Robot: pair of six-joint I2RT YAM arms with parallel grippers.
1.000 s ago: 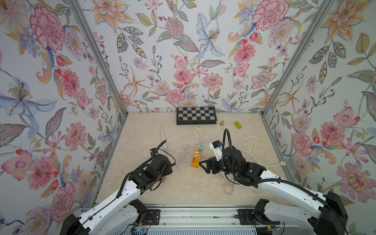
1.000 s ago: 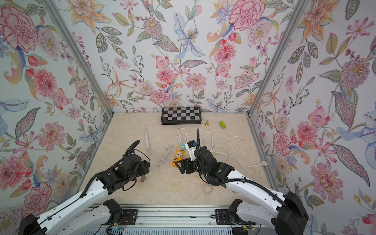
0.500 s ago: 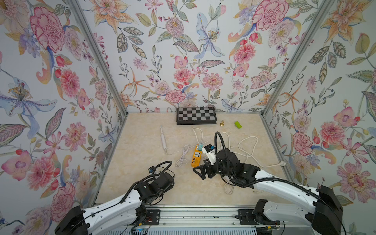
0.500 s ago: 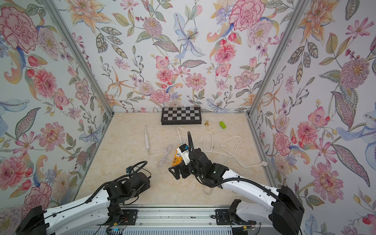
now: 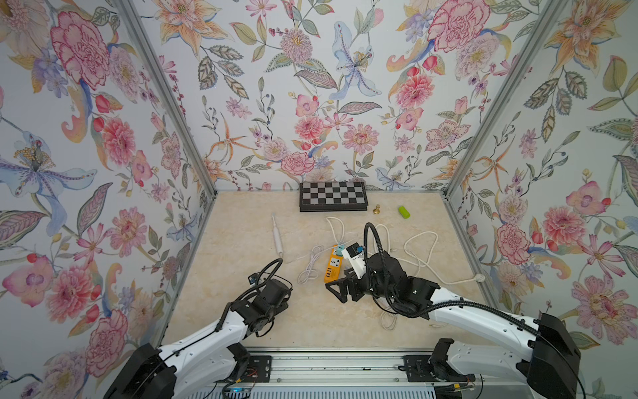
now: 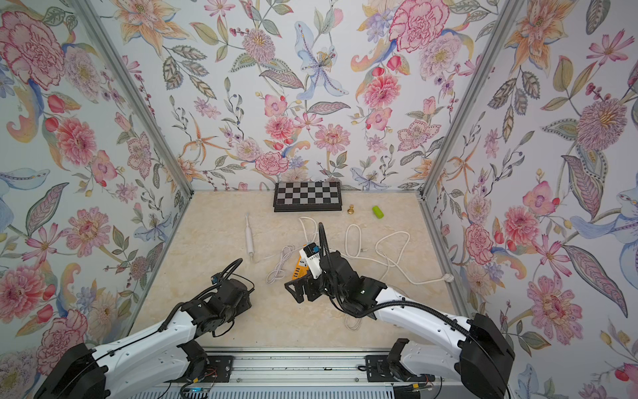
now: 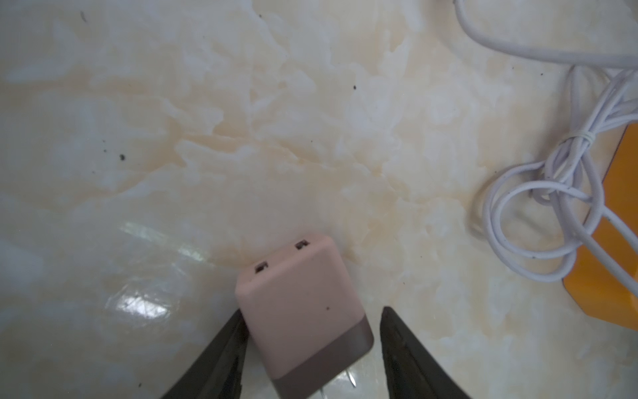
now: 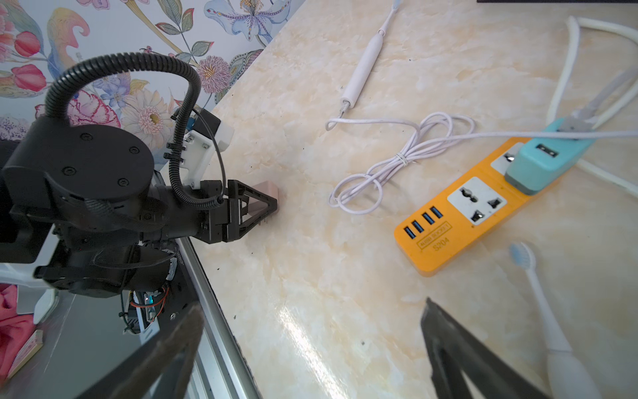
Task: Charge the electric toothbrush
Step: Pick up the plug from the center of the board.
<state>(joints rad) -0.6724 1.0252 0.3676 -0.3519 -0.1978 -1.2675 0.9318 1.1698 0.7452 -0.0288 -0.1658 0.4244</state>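
The left gripper (image 7: 310,311) sits low over the marble table (image 5: 310,328) with a pink USB charger plug (image 7: 297,293) between its fingers (image 7: 221,359): one finger touches the plug's side, a thin gap shows at the other, so I cannot tell whether it is clamped. The right gripper (image 8: 312,309) stands spread wide, nothing between its fingers (image 8: 452,355), just short of the USB end of the orange power strip (image 8: 459,214). A chessboard (image 5: 333,196) lies against the back wall. A thick white cord (image 5: 419,241) loops over the table's right half, behind the right arm. The power strip lies mid-table with a teal adapter (image 8: 542,162) plugged into its far end. The white electric toothbrush (image 5: 276,236) lies flat left of the strip, well apart from both grippers, brush head toward the back wall; the end of a thin white cable (image 8: 397,165) meets its base, and the cable's tied coil lies just beside the strip. A second toothbrush (image 8: 540,304) with blue bristles lies near the right gripper, seen in the right wrist view only. A green capsule-shaped piece (image 5: 404,211) and a small gold chess pawn (image 5: 377,208) rest right of the chessboard.
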